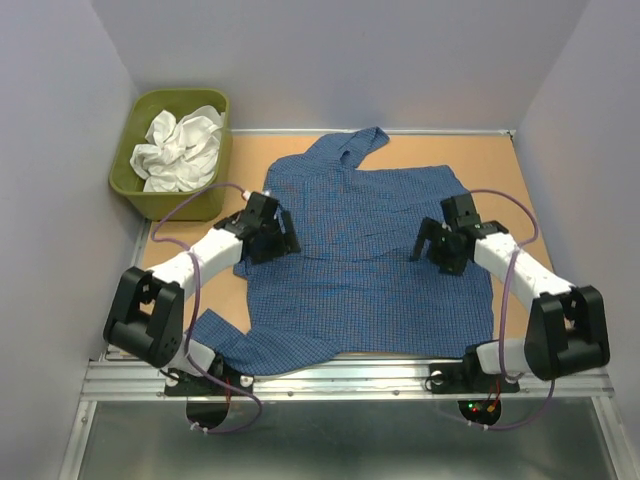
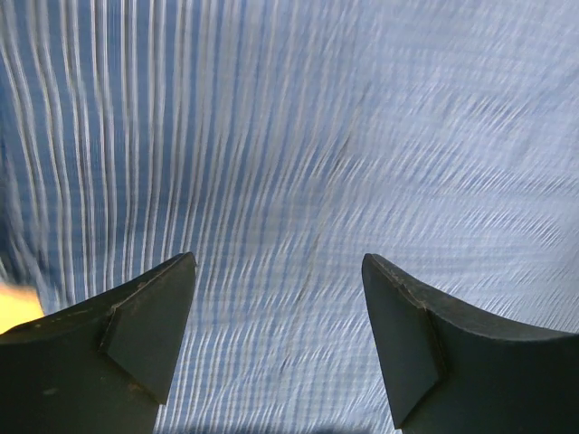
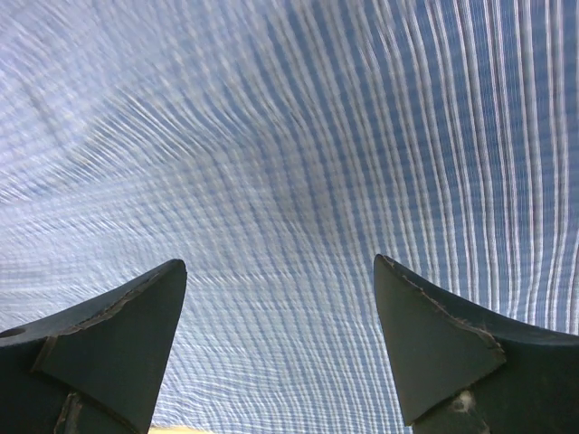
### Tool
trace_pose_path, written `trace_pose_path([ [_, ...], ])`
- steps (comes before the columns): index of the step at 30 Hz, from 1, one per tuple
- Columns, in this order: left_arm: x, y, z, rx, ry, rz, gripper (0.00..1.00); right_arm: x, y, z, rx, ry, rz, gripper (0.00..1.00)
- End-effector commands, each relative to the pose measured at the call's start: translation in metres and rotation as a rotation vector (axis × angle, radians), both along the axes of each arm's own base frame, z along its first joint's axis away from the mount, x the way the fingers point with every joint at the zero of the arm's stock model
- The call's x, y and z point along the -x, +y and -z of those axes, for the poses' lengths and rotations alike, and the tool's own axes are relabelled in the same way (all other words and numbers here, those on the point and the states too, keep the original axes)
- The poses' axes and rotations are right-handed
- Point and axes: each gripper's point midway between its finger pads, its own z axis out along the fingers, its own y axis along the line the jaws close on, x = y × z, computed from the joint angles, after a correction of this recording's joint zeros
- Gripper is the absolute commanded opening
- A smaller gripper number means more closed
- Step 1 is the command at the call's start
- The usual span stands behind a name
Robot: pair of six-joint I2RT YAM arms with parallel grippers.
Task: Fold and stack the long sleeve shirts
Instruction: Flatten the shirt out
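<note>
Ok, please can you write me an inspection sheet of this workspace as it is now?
Surface: tan table, partly covered by the shirt.
Job's things: blue checked shirt spread flat; white cloth crumpled in green tub, far left.
Clutter: nothing seen.
Grippers: left gripper and right gripper open, empty, over the shirt.
Cables: purple cables looped along both arms.
Surroundings: pale walls on three sides; metal rail at near edge.

Button-up shirt (image 1: 360,270): dark blue, fine check of pale lines; blurs to blue-white stripes in both wrist views. Crumpled garment (image 1: 182,148): plain white. Plastic tub (image 1: 140,198): olive green. Table top (image 1: 495,165): tan-orange.
</note>
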Motion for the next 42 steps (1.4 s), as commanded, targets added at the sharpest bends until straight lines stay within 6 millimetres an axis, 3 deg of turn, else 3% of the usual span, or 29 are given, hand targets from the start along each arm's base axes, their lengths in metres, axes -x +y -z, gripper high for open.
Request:
trace_pose_path([
  [1,-0.066,-0.007,-0.041,-0.083,-0.175,0.006,0.86,-0.076,0.002,-0.038,0.057,-0.202,-0.031,0.89],
  [2,-0.076,-0.010,-0.044,-0.089,-0.193,0.012,0.86,-0.094,0.004,-0.040,0.060,-0.222,-0.034,0.89],
  [4,-0.100,-0.020,-0.060,-0.082,-0.241,0.015,0.86,-0.111,0.004,-0.041,0.080,-0.247,-0.032,0.89],
  [7,-0.127,-0.029,-0.043,-0.124,-0.224,0.037,0.86,-0.139,-0.002,-0.031,0.138,-0.267,-0.010,0.89],
  [10,-0.140,-0.036,-0.030,-0.141,-0.204,0.055,0.86,-0.151,-0.003,-0.010,0.167,-0.228,-0.014,0.89],
  [13,-0.139,-0.038,-0.010,-0.152,-0.161,0.073,0.86,-0.151,-0.003,0.008,0.173,-0.192,-0.008,0.89],
  [16,-0.123,-0.037,0.011,-0.149,-0.096,0.090,0.86,-0.141,-0.005,0.021,0.172,-0.156,0.005,0.89],
  [20,-0.093,-0.027,0.035,-0.148,-0.013,0.081,0.84,-0.116,-0.016,0.033,0.197,-0.116,0.038,0.89],
  [21,-0.086,-0.026,0.039,-0.142,0.006,0.081,0.84,-0.102,-0.018,0.037,0.200,-0.097,0.047,0.89],
  [22,-0.068,-0.025,0.050,-0.129,0.055,0.095,0.84,-0.097,-0.020,0.037,0.200,-0.092,0.056,0.89],
  [24,-0.054,-0.022,0.051,-0.110,0.072,0.098,0.84,-0.078,-0.024,0.042,0.203,-0.051,0.071,0.89],
  [27,-0.013,-0.009,0.065,-0.099,0.143,0.099,0.84,-0.045,-0.026,0.046,0.185,0.002,0.094,0.90],
  [31,0.010,-0.005,0.052,-0.053,0.130,0.113,0.84,-0.024,-0.026,0.040,0.165,0.013,0.090,0.90],
  [34,0.008,-0.010,0.036,-0.024,0.098,0.137,0.84,-0.024,-0.024,0.029,0.151,-0.021,0.071,0.90],
  [36,-0.003,-0.014,0.017,-0.022,0.037,0.166,0.84,-0.034,-0.021,0.011,0.133,-0.081,0.053,0.90],
  [37,-0.020,-0.020,-0.003,-0.013,-0.029,0.170,0.84,-0.038,-0.020,0.005,0.128,-0.102,0.045,0.90],
  [39,-0.041,-0.023,-0.025,-0.030,-0.112,0.189,0.84,-0.050,-0.015,-0.015,0.111,-0.161,0.025,0.90],
  [40,-0.064,-0.024,-0.048,-0.052,-0.196,0.166,0.84,-0.053,-0.014,-0.021,0.111,-0.181,0.008,0.90],
  [42,-0.091,-0.028,-0.067,-0.084,-0.293,0.183,0.84,-0.059,-0.009,-0.034,0.088,-0.222,-0.012,0.90],
])
